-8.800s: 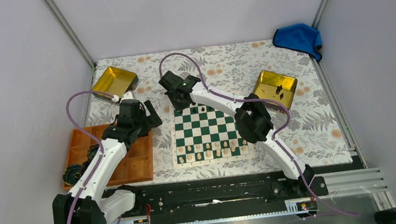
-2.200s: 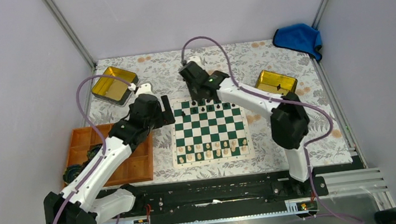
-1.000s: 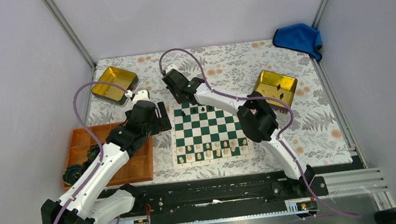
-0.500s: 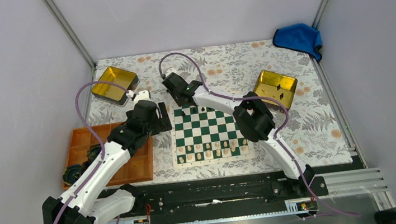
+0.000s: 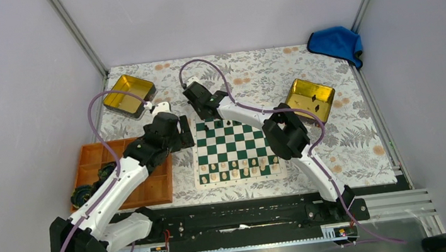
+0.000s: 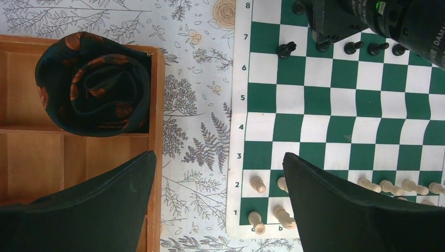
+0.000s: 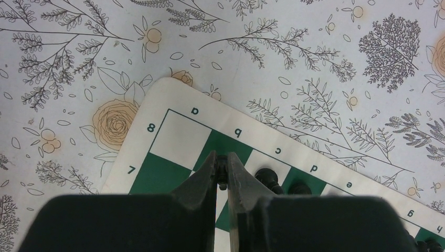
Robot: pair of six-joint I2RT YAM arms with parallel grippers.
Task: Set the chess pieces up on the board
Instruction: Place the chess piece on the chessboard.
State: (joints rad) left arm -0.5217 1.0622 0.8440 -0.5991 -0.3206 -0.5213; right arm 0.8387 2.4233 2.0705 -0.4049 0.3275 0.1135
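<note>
The green and white board (image 5: 229,147) lies mid-table. My right gripper (image 5: 205,122) hangs over its far left corner. In the right wrist view this gripper (image 7: 222,155) is shut on a small black chess piece (image 7: 222,169) above the b8 square of the board (image 7: 173,131). Two more black pieces (image 7: 266,177) stand just to its right. The left wrist view shows several black pawns (image 6: 285,49) on rank 7. My left gripper (image 6: 219,156) is open and empty, above the mat beside the board's left edge (image 6: 239,105).
Cream pieces (image 5: 238,167) fill the board's near two rows. An orange compartment tray (image 5: 151,188) holding a dark bundle (image 6: 94,84) sits left of the board. Gold tins stand at the back left (image 5: 128,92) and right (image 5: 310,98). A blue cloth (image 5: 334,42) lies in the far right corner.
My right gripper swung from the middle of the far row to the board's far left corner, still shut on a black piece. The left arm barely moved.
</note>
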